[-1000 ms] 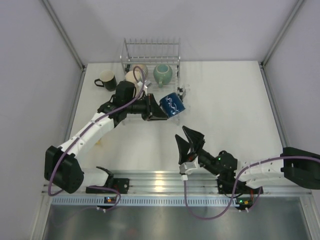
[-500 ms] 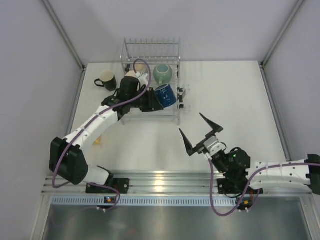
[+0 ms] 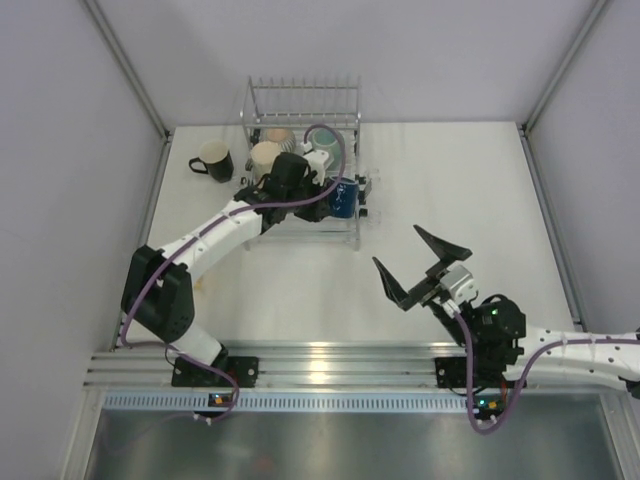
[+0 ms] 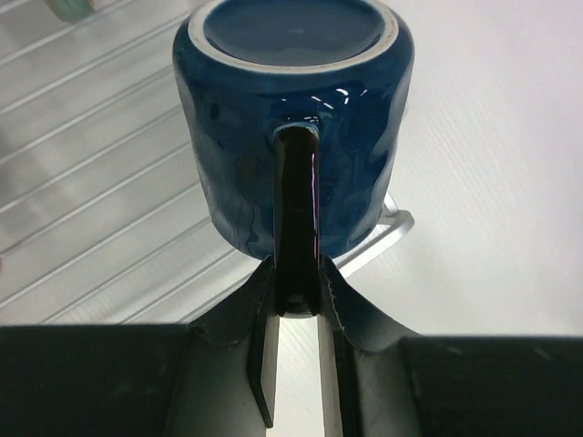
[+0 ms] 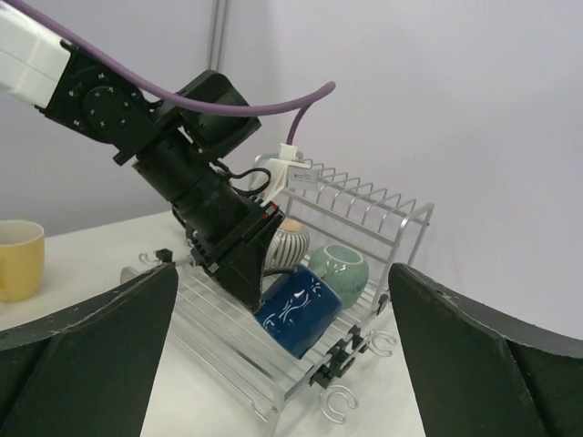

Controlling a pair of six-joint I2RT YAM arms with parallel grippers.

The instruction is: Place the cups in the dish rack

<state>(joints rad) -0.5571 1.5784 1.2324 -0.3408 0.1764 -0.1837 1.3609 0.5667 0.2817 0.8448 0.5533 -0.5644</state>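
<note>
My left gripper (image 4: 296, 282) is shut on the handle of a dark blue cup (image 4: 291, 137) with white markings. It holds the cup tilted, base up, low over the near right end of the dish rack (image 3: 300, 105); I cannot tell whether the cup touches the wires. In the top view the left gripper (image 3: 328, 195) and the blue cup (image 3: 346, 198) sit at the rack's right side. A teal-green cup (image 5: 339, 269), a ribbed beige cup (image 5: 290, 244) and a cream cup (image 3: 265, 156) are in the rack. My right gripper (image 3: 396, 246) is wide open and empty.
A black mug (image 3: 212, 160) with a cream inside stands on the table left of the rack. A yellowish cup (image 5: 18, 259) stands on the table at the left edge of the right wrist view. Grey walls close in the table's sides.
The left arm carried the blue cup down onto the rack's right end. The right gripper opened wide and drew back to the right.
</note>
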